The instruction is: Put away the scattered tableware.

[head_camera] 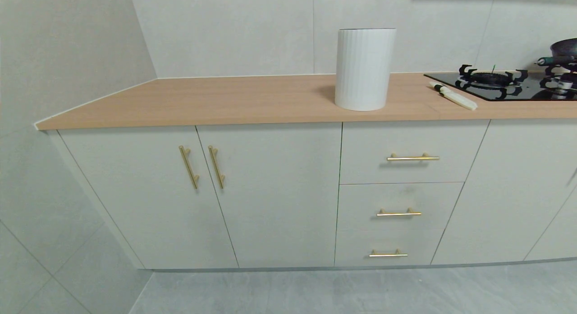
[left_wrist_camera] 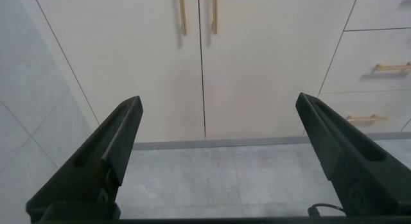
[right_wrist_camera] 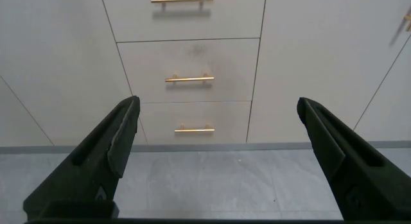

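- The left gripper (left_wrist_camera: 218,103) hung low before the matte cream cabinet doors (left_wrist_camera: 270,63), below and left of the holder; its black wedge fingers were spread wide and held nothing;
- the tall white ribbed cylindrical holder (head_camera: 364,69) stood upright on the smooth wood-grain countertop (head_camera: 225,100);
- the slim cream-handled utensil (head_camera: 452,96) lay flat to the holder's right, beside the glossy black hob (head_camera: 518,92);
- the right gripper (right_wrist_camera: 218,103), below the holder before the brass-handled drawers (right_wrist_camera: 192,60), was equally wide and empty; it would best rise to counter height, then pinch the handle across its narrow width.
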